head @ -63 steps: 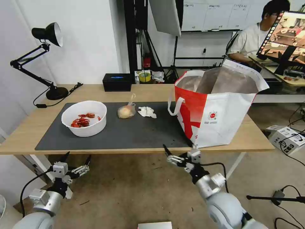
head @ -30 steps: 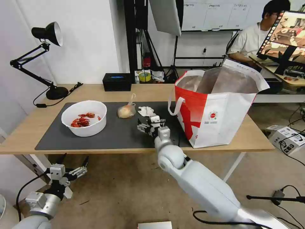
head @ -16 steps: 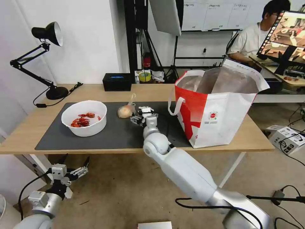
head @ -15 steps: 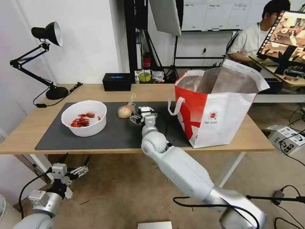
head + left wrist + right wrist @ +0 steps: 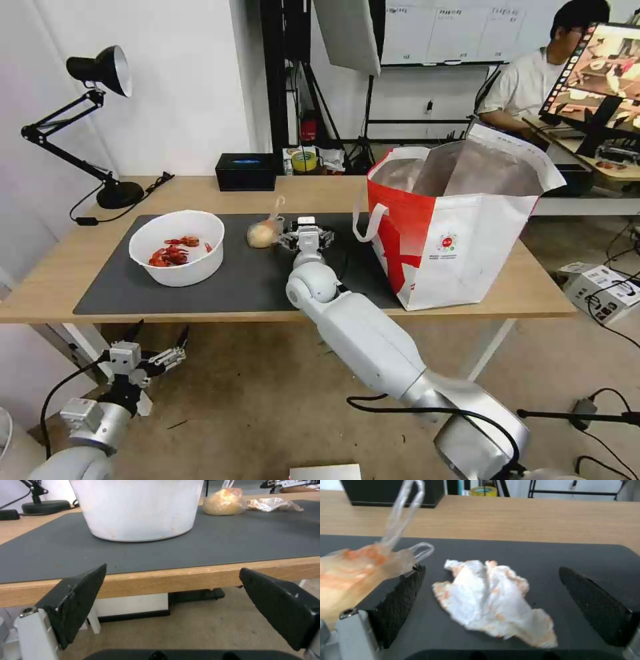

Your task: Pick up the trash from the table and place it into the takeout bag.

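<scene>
From the head view, the right claw (image 5: 306, 235) reached over the mat (image 5: 200, 287) on the table (image 5: 60, 267), with the knotted bag (image 5: 263, 233) just to its left and the tote (image 5: 460, 227) to its right, standing upright with its foil-lined mouth open. What lay inside the tote could not be told. The bowl (image 5: 177, 247), farther left of that claw, held a few red shells (image 5: 171, 252). The left claw (image 5: 152, 347) hung below the table's front edge, fingers apart.

In the left wrist view, the left claw (image 5: 173, 605) was released, its two black fingers (image 5: 76, 600) spread wide under the table edge. Beyond it stood the bowl (image 5: 138, 507), then the knotted bag (image 5: 223, 501) with its yellowish lump and the tissue (image 5: 271, 504).

In the right wrist view, the right claw (image 5: 490, 602) was released and straddled the tissue (image 5: 493, 600), which lay on the mat between the fingers (image 5: 400, 597) without touching either. The knotted bag (image 5: 356, 572) pressed against one finger's outer side.
</scene>
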Available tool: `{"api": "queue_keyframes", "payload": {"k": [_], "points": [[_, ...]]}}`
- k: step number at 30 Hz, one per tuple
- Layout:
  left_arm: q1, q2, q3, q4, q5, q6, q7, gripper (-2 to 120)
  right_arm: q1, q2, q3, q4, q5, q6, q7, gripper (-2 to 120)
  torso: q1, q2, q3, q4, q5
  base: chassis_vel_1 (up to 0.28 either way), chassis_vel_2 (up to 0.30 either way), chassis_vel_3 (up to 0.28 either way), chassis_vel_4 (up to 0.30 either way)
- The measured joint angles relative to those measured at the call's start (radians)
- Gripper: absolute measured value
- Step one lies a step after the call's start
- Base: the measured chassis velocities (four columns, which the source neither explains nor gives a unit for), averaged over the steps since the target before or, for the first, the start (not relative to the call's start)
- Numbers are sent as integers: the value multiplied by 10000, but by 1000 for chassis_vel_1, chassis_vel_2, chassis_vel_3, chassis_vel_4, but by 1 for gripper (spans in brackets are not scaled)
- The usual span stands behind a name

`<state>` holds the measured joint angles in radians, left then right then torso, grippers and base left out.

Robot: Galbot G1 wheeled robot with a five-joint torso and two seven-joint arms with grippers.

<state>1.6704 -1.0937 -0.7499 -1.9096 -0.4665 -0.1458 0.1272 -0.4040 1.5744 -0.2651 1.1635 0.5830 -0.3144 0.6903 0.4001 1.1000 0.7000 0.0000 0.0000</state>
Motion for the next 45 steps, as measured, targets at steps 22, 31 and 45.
{"api": "queue_keyframes", "payload": {"k": [22, 31, 45], "points": [[-59, -41, 101, -65, 121, -5, 18, 100, 831, -35, 206, -1230, 163, -90, -1354, 100, -1, 0, 0, 0, 1, 0, 0, 0, 0], [-111, -11, 109, -28, 120, -5, 17, 100, 960, -39, 158, -1441, 299, -543, -1693, 100, -1, 0, 0, 0, 1, 0, 0, 0, 0], [-381, 131, 309, 131, 84, -3, 17, 100, 865, -45, 156, -1479, 416, -927, -1830, 100, -1, 0, 0, -1, 1, 0, 0, 0, 0]]}}
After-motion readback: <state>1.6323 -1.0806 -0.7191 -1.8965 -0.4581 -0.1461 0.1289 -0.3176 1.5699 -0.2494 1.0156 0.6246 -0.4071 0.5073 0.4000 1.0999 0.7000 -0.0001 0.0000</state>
